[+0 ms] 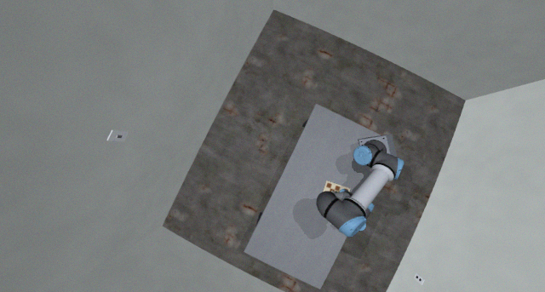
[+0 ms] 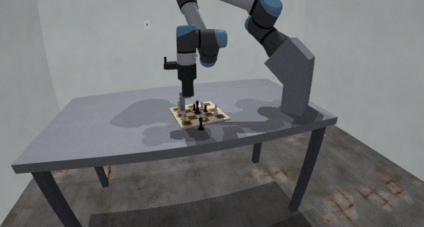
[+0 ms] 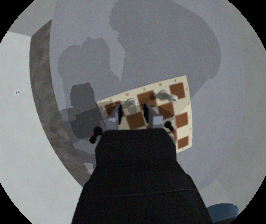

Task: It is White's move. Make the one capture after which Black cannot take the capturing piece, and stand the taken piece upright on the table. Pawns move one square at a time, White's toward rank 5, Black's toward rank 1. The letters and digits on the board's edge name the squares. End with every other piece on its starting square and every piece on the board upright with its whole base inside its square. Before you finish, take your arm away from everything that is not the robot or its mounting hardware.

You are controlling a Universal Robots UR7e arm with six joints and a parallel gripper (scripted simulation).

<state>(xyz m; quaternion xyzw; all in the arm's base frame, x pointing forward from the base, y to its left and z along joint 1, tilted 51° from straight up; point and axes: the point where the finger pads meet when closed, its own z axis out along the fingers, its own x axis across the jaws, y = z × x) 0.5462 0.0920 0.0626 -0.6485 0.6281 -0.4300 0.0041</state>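
Observation:
A small chessboard lies on the grey table, with several white and black pieces standing on it. A black piece stands upright on the table just off the board's near edge. My gripper hangs straight down over the board's left edge, fingers open around the top of a white piece, with nothing gripped. In the wrist view the fingers frame the board; the piece between them is in plain view. In the top view the arm covers most of the board.
The arm's base pedestal stands at the table's right end, near the front corner. Other pieces stand close to the right of the gripper on the board. The table's front edge is a short way past the black piece.

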